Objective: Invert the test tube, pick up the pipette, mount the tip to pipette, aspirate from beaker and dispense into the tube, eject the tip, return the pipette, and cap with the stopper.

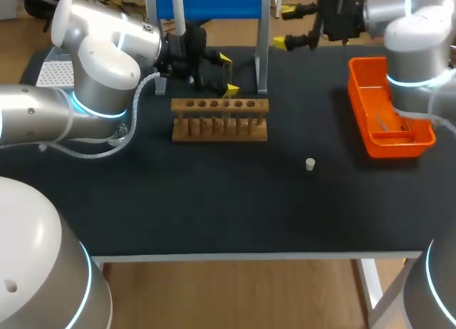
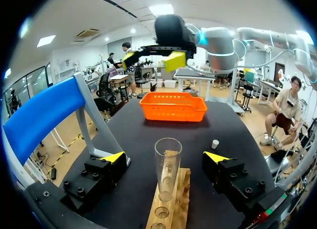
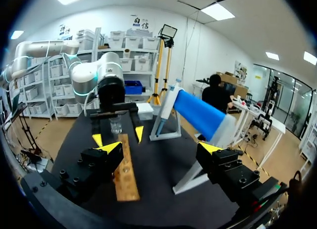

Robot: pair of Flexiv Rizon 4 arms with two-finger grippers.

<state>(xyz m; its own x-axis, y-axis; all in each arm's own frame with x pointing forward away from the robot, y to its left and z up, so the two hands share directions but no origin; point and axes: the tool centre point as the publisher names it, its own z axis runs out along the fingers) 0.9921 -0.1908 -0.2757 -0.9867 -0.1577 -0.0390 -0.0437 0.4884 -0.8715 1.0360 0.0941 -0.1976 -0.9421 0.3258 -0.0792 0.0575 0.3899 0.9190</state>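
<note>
Since the test tube (image 2: 167, 164) already stands mouth-up in the wooden rack (image 1: 219, 128), I'd call the invert step done and the pipette pick next. Left gripper (image 1: 228, 75) sits over the rack with its fingers spread either side of the tube, touching neither side. Main risk: any sideways drift on retreat clips the tall glass, tipping it or dragging the rack along. The tube looks loose in its hole, so little contact is needed. Right gripper (image 1: 283, 26) hangs wide open at the far right, holding nothing. Pipette (image 1: 179, 16) hangs on the blue stand (image 1: 214, 3), just far of the left gripper, so a reach for it could hit the stand's frame. Stopper (image 1: 310, 164) lies loose on the mat, right of the rack and nearer, and a passing arm could knock it away. Can't make out the beaker.
</note>
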